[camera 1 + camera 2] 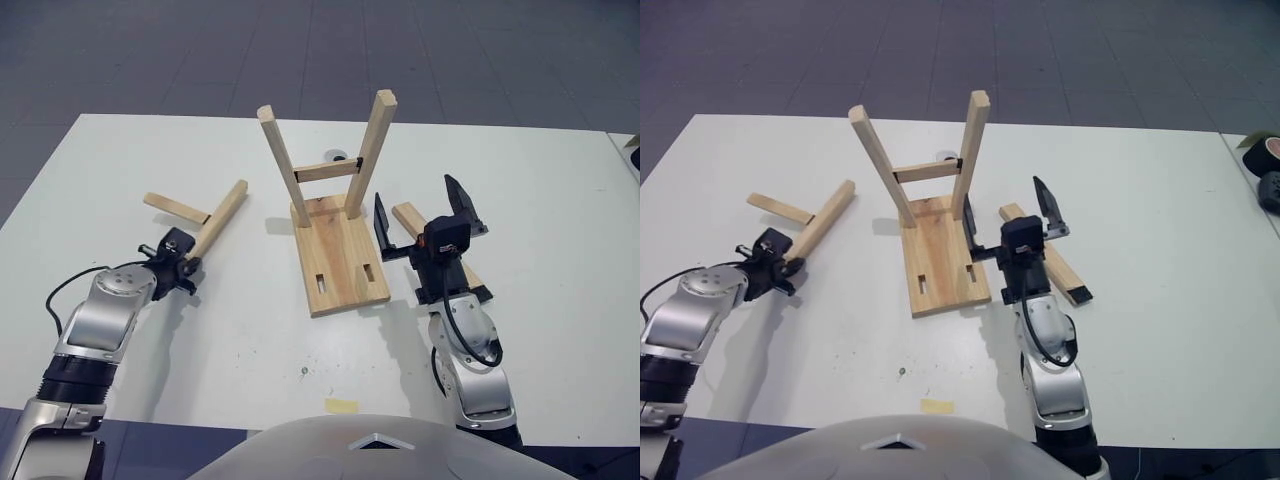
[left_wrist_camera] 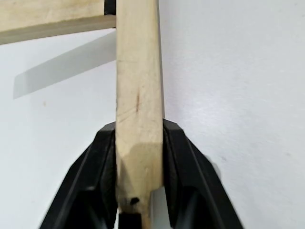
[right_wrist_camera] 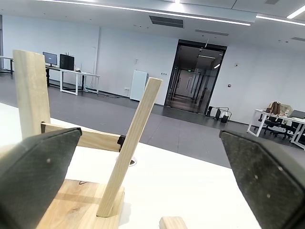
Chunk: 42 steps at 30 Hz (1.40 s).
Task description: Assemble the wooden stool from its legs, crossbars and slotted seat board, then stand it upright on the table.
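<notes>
The slotted seat board (image 1: 340, 262) lies flat mid-table with two legs (image 1: 375, 150) standing up from its far end, joined by a crossbar (image 1: 326, 171). Two slots near its front edge stand empty. On the left lies a single leg with its crossbar (image 1: 176, 208). My left gripper (image 1: 180, 262) is shut on the near end of that leg (image 2: 138, 119). My right gripper (image 1: 425, 215) stands open and empty just right of the board, above another loose leg piece (image 1: 408, 217) lying on the table. One standing leg shows between its pads.
The white table (image 1: 560, 220) has free room on the right and along the front. A yellow tape piece (image 1: 340, 406) sits at the near edge. A dark object (image 1: 1268, 170) lies beyond the table's right end.
</notes>
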Motion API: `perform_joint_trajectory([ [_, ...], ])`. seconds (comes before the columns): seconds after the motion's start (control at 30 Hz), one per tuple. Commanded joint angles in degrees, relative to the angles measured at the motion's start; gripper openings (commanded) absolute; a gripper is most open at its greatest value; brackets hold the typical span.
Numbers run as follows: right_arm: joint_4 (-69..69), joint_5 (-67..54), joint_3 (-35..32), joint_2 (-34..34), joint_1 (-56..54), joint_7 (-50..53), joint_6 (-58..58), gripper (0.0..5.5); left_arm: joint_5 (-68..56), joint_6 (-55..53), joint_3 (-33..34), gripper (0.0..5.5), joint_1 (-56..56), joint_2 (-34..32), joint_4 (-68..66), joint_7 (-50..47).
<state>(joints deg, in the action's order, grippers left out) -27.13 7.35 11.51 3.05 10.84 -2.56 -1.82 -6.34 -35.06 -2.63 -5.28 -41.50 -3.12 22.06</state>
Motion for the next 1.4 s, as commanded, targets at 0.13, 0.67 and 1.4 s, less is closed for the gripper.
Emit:
perform_joint_trajectory([
  [0.13,-0.21,-7.14,-7.44,1.09,-7.77,-2.37,-5.80,5.40,10.88,24.09,6.47,1.04,-19.91,0.07,-6.58,-16.33],
  [0.67,-9.75,-78.92,-20.78,-2.70,-31.49,10.71,-25.02,5.40,32.41,58.17,-8.72,1.04,-27.02,2.55,7.76,-14.91],
  [1.4,-11.19,-75.17,-17.44,-15.18,-32.61,34.93,-9.54,2.92,40.26,57.24,-7.84,1.04,-23.90,7.41,12.19,-12.22],
])
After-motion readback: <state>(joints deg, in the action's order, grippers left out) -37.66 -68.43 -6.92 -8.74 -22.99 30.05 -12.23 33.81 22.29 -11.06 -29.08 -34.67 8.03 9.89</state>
